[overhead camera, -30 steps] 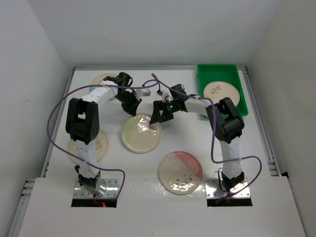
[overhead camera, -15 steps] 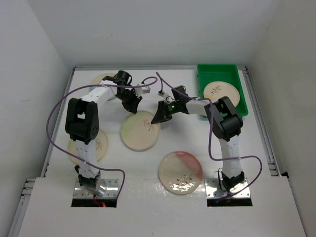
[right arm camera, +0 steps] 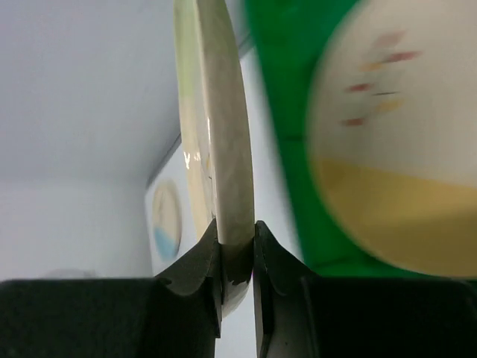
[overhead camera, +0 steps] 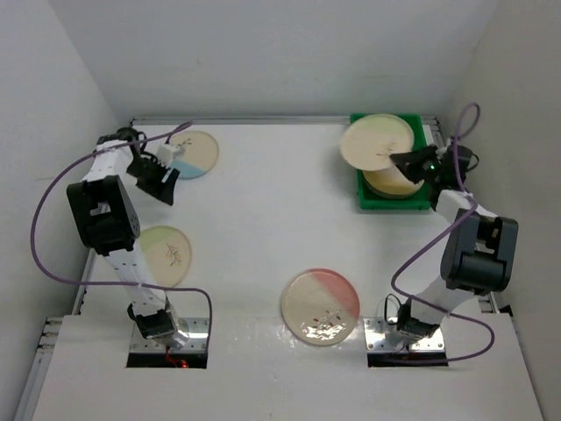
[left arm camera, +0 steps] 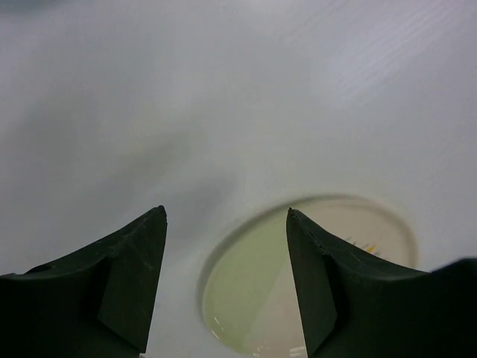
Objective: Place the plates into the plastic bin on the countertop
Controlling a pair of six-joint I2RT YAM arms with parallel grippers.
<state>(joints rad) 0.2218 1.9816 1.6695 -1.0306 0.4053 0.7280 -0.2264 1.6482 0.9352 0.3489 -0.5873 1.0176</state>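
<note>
1. Far left, your left gripper (overhead camera: 163, 181) hangs over the countertop (overhead camera: 263, 202) near the left wall. Its jaws are spread wide and carry nothing. In the wrist view the two dark fingers (left arm camera: 134, 268) stand well apart, with the green-segment plate showing between them.
2. Just right of that gripper, the blue-segment plate (overhead camera: 193, 153) lies flat at the far left of the countertop, untouched.
3. Nearer the arm bases, the green-segment plate (overhead camera: 168, 250) lies flat beside the left arm. The left wrist view shows its pale rim below and beyond the fingertips, clear of both.
4. Centre front, the pink-segment plate (overhead camera: 320, 305) sits flat, well apart from both grippers.
5. Moving right, the held plate (overhead camera: 377, 140) is up in the air and tilted. It hangs above the far left part of the plastic bin (overhead camera: 394, 204), overlapping the bin's left rim.
6. Inside the bin, the yellow-segment plate (overhead camera: 390, 182) lies flat, partly hidden beneath the raised one.
7. Far right, your right gripper (overhead camera: 412, 162) is pinching the held plate by its right edge. The wrist view shows the rim edge-on, clamped tight between both pads (right arm camera: 195, 262).
</note>
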